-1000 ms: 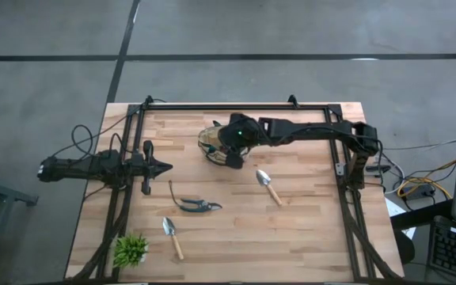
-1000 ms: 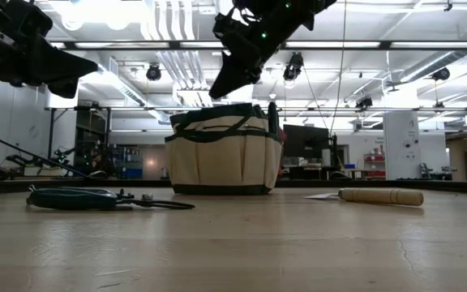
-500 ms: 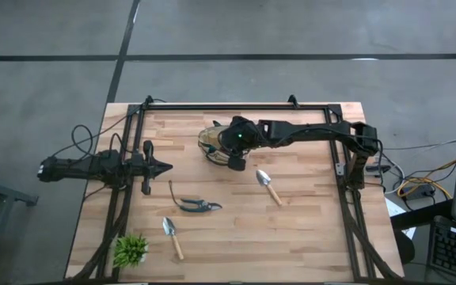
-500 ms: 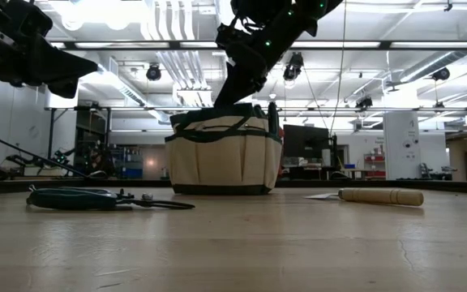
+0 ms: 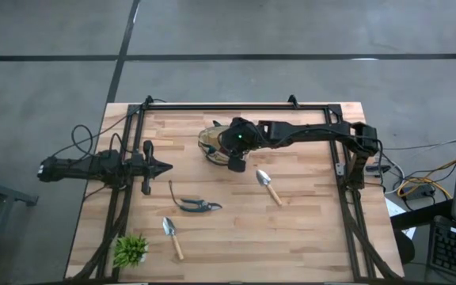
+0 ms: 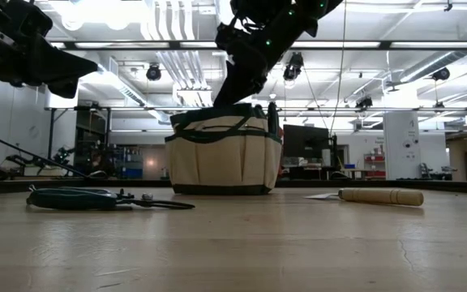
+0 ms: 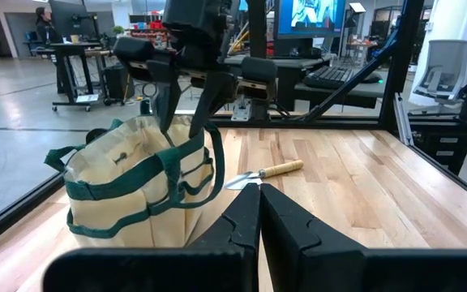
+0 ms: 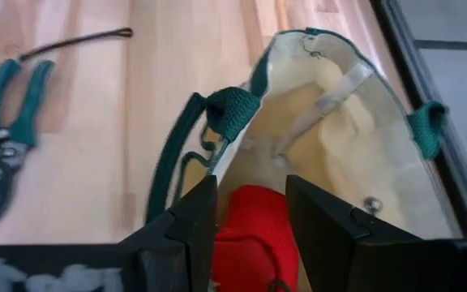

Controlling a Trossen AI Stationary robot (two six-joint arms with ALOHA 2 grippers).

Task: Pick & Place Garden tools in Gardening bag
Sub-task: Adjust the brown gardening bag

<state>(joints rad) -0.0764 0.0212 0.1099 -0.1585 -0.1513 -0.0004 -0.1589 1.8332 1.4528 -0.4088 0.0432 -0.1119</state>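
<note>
The tan gardening bag (image 5: 210, 141) with green trim stands upright on its base at the table's far middle, and it also shows in the low view (image 6: 224, 158). My right gripper (image 8: 251, 188) is over its open mouth, part open above a red glove-like item (image 8: 254, 231). Green-handled pruning shears (image 5: 196, 205) and two wooden-handled trowels (image 5: 269, 185) (image 5: 172, 237) lie flat on the table. My left gripper (image 5: 162, 167) waits shut and empty at the table's left, pointing at the bag (image 7: 128, 186). My right gripper does not hold the red glove-like item (image 8: 254, 211) between its two fingers (image 8: 197, 219). The fingers come from above, slanting down into the bag's mouth. The item lies below the fingers in the bag's tan inside (image 8: 331, 138).
A spiky green plant (image 5: 131, 249) stands at the near left corner. A black metal frame (image 5: 236, 107) runs along the table's far and side edges. The bag's loop handles (image 8: 229, 113) stand beside the right fingers.
My right gripper has gone down from above the bag to the level of its rim. The bag and the other tools have not moved.
</note>
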